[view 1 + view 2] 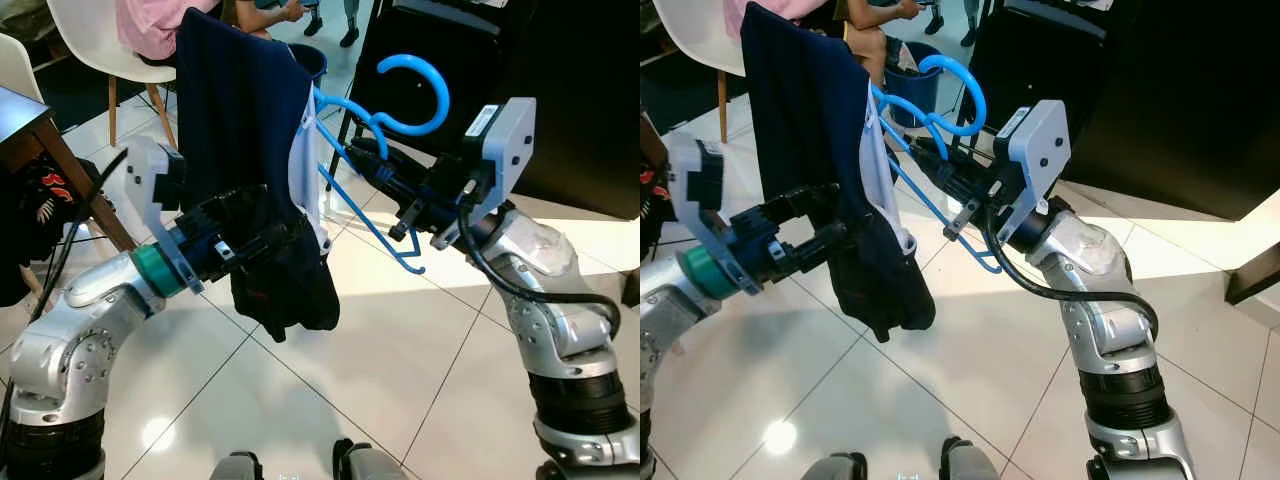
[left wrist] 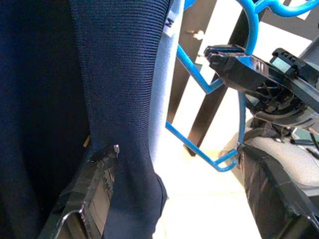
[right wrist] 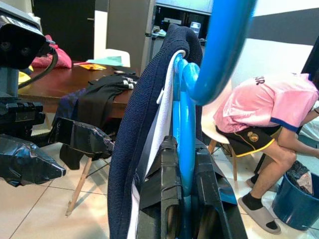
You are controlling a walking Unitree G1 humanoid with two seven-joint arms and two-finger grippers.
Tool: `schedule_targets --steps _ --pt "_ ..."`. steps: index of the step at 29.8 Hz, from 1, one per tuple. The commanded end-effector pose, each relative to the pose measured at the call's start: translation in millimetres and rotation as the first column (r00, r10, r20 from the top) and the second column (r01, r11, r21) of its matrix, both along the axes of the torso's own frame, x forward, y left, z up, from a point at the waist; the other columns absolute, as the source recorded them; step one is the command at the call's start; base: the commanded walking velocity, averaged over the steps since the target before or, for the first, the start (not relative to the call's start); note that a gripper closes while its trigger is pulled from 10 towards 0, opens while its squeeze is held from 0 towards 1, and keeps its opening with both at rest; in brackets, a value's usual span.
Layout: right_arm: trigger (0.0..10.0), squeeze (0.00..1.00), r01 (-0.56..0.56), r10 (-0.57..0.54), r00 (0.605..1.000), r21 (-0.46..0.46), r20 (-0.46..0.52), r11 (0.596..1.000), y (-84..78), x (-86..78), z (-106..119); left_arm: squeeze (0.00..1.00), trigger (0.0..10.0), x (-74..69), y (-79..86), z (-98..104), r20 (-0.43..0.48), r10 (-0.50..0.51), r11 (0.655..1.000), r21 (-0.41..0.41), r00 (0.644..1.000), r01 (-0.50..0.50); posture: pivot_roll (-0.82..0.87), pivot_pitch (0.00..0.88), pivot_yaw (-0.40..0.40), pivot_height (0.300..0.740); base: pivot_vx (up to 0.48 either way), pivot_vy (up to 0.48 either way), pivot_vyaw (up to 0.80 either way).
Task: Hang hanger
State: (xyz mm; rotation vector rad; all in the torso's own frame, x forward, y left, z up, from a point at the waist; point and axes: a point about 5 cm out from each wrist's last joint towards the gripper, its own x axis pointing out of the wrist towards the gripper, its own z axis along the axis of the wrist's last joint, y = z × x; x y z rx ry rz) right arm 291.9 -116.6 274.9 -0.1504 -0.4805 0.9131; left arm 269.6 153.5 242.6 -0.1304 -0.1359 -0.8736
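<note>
We are looking down at a white tiled floor that is lying open below and between the two arms. One blue hanger is in the air at chest level, carrying one dark navy garment with a white inner panel. The left tool is reaching in from the left, its two black fingers standing apart on either side of the garment's lower fold, one touching the cloth; we are reading it as spread, not clamped. The right tool is closing both fingers on the hanger's free shoulder arm, beside the neck, so the hook is rising free above it. The hanger's lower bar is slanting down toward the floor, its upper end running into the garment. To the left, one wooden tabletop with dark clothes is standing near. Beyond, one person in a pink shirt is sitting on a white chair, beside a blue bucket. A black panel is bounding the right side.
</note>
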Motion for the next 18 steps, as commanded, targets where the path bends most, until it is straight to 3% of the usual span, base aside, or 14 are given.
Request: schedule_targets --steps 1,2,4,5,6,7,8,9,10,14,15,18 --pt "10.0 0.00 -0.031 0.031 0.999 0.015 0.033 0.999 1.0 -7.0 6 0.00 10.0 1.0 2.5 -4 -0.007 0.022 1.000 0.021 1.000 -0.022 0.04 0.099 0.022 0.740 0.000 0.000 0.00" --pt "10.0 0.00 -0.040 0.040 0.999 0.015 0.033 0.999 1.6 -7.9 7 0.00 10.0 8.0 4.9 -6 -0.002 0.081 0.996 0.041 0.997 -0.081 0.04 0.099 0.021 0.740 0.000 0.000 0.00" --pt "10.0 0.00 -0.040 0.040 0.999 0.015 0.033 0.999 1.6 -7.9 7 0.00 10.0 8.0 4.9 -6 -0.002 0.081 0.996 0.041 0.997 -0.081 0.04 0.099 0.021 0.740 0.000 0.000 0.00" --pt "10.0 0.00 -0.047 0.046 0.998 0.015 0.034 0.999 2.0 -8.6 7 0.00 10.0 18.2 7.8 -9 0.004 0.169 0.983 0.074 0.986 -0.169 0.05 0.100 0.021 0.740 0.000 0.000 0.00" --pt "10.0 0.00 -0.052 0.051 0.998 0.014 0.035 0.999 2.6 -9.2 7 0.00 8.1 27.5 10.1 -10 0.014 0.249 0.963 0.107 0.968 -0.249 0.04 0.101 0.021 0.740 0.000 0.000 0.00" --pt "10.0 0.00 -0.052 0.051 0.998 0.014 0.035 0.999 2.6 -9.2 7 0.00 8.1 27.5 10.1 -10 0.014 0.249 0.963 0.107 0.968 -0.249 0.04 0.101 0.021 0.740 0.000 0.000 0.00" --pt "10.0 0.00 -0.055 0.055 0.998 0.014 0.035 0.998 3.1 -9.7 8 0.00 3.3 33.7 10.5 -11 0.024 0.292 0.949 0.114 0.956 -0.293 0.04 0.101 0.021 0.740 0.000 0.000 0.00" --pt "10.0 0.00 -0.055 0.055 0.998 0.014 0.035 0.998 3.1 -9.7 8 0.00 3.3 33.7 10.5 -11 0.024 0.292 0.949 0.114 0.956 -0.293 0.04 0.101 0.021 0.740 0.000 0.000 0.00" --pt "10.0 0.00 -0.058 0.057 0.998 0.014 0.037 0.998 3.4 -10.2 8 0.00 1.9 37.1 8.4 -10 0.027 0.300 0.947 0.111 0.954 -0.301 0.04 0.101 0.021 0.740 0.000 0.000 0.00" --pt "10.0 0.00 -0.060 0.059 0.998 0.015 0.037 0.998 3.8 -10.6 9 0.00 1.5 38.5 4.7 -9 0.022 0.284 0.954 0.096 0.959 -0.285 0.04 0.101 0.021 0.740 0.000 0.000 0.00" --pt "10.0 0.00 -0.062 0.062 0.997 0.014 0.038 0.998 4.5 -10.8 9 0.00 0.0 39.1 -0.4 -7 0.019 0.252 0.964 0.080 0.968 -0.253 0.04 0.101 0.022 0.740 0.000 0.000 0.00" --pt "10.0 0.00 -0.064 0.064 0.997 0.012 0.036 0.998 5.4 -10.7 9 0.00 0.0 38.8 -5.4 -4 0.022 0.212 0.975 0.066 0.977 -0.213 0.03 0.102 0.023 0.740 0.000 0.000 0.00"
